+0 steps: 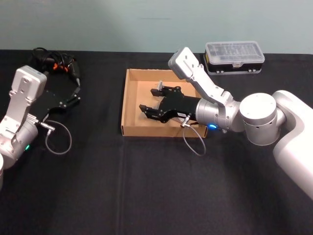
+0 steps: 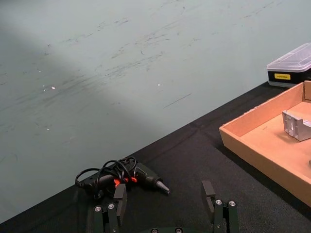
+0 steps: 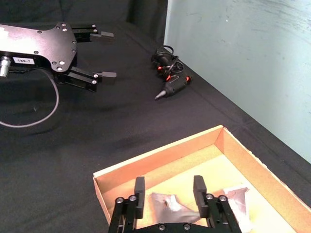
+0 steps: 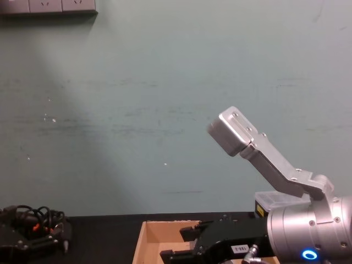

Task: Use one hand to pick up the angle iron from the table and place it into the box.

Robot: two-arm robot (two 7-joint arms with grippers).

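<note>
The tan cardboard box (image 1: 131, 100) sits mid-table. A silver angle iron (image 3: 167, 208) lies on its floor, below and between the fingers of my right gripper (image 3: 169, 189), which hovers open over the box (image 3: 160, 158). A second silvery metal piece (image 3: 236, 195) lies beside it. In the head view the right gripper (image 1: 150, 99) reaches in from the right, with grey metal (image 1: 159, 86) showing past its far finger. The left wrist view shows an angle iron (image 2: 296, 125) inside the box (image 2: 252, 141). My left gripper (image 1: 73, 93) rests open at the table's left.
A black plastic case with a clear lid (image 1: 234, 57) stands behind the box at the right. A black power tool with a coiled cable (image 1: 56, 63) lies at the back left, beyond the left gripper (image 2: 164, 196). A pale green wall backs the black table (image 1: 146, 186).
</note>
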